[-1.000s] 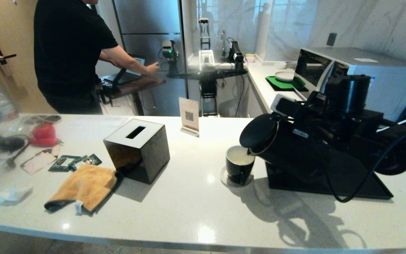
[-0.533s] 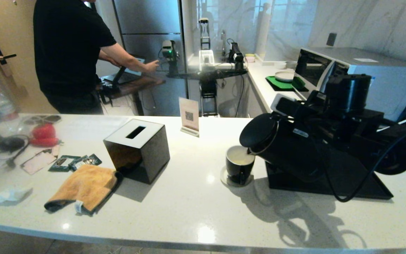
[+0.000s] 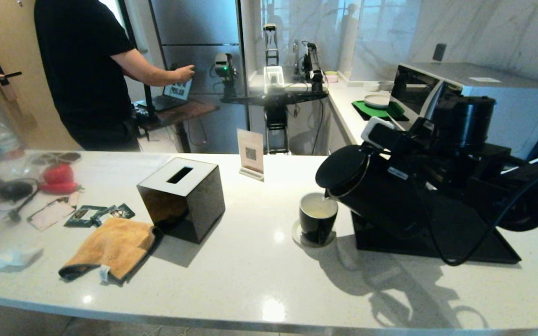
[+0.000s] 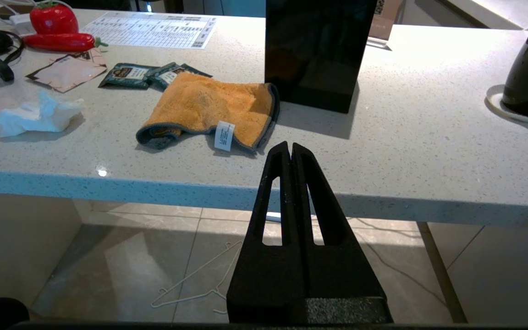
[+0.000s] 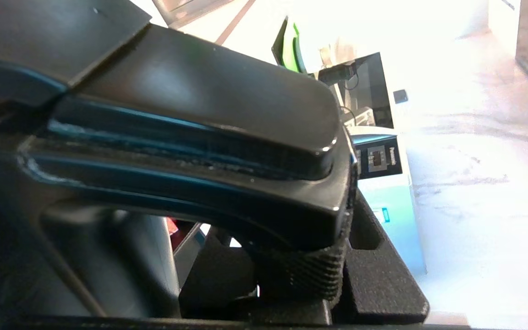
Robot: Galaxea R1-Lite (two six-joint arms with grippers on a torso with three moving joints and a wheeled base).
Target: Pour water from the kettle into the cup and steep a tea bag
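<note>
Kettle (image 3: 376, 191) tilting, spout over cup (image 3: 318, 218), so water is landing inside. Right gripper (image 5: 291, 279) clamping handle. Left gripper (image 4: 290, 151) closed, empty, held above table (image 4: 383, 151) height.

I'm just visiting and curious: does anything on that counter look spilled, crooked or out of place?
Nothing looks spilled. The kettle leans steeply only because the right tool tips it over the cup. The orange cloth lies rumpled, with a crumpled tissue nearby.
</note>
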